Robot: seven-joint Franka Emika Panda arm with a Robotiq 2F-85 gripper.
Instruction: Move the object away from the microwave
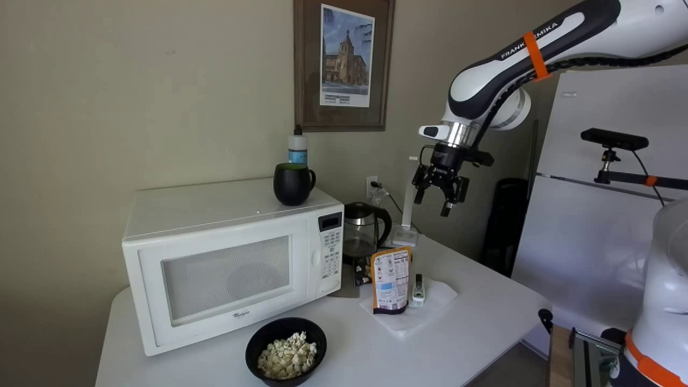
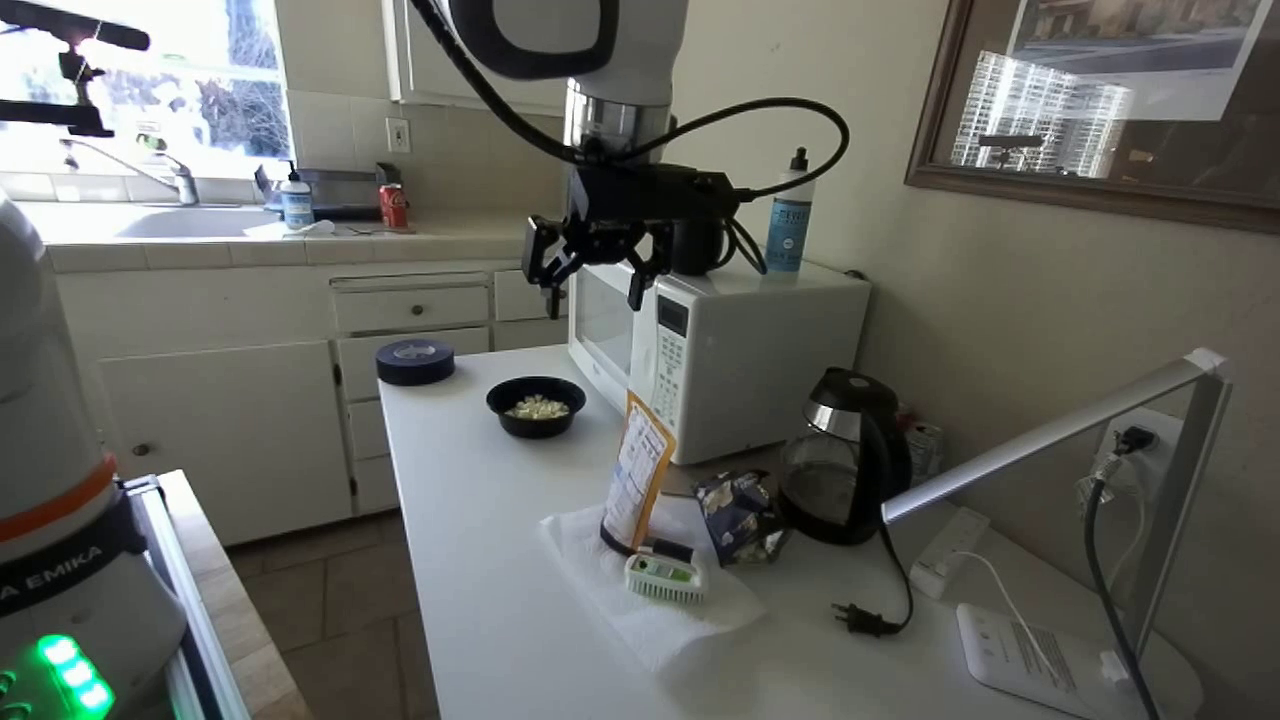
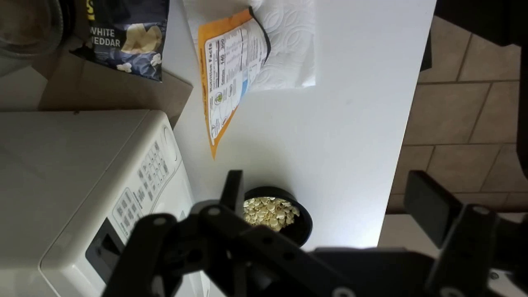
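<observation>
The gripper hangs well above a white table, fingers directed downward and spread wide apart, as the wrist view shows most clearly; it has hold of nothing. The pouch, orange-edged and bearing a white nutrition label, stands upright on a paper towel. It is near the control-panel end of the microwave but apart from it; a strip of table is visible between the two in the wrist view. Just beside the pouch, on the same towel, is a small white-and-green brush. A dark snack bag, printed "WHITE" in the wrist view, lies between the pouch and the kettle, a glass vessel with a black handle at the microwave's side. Atop the microwave are a black mug and, behind it, a bottle. In front of the microwave door, a black bowl contains popcorn. A framed picture on the wall appears in both exterior views, only partly in each.
</observation>
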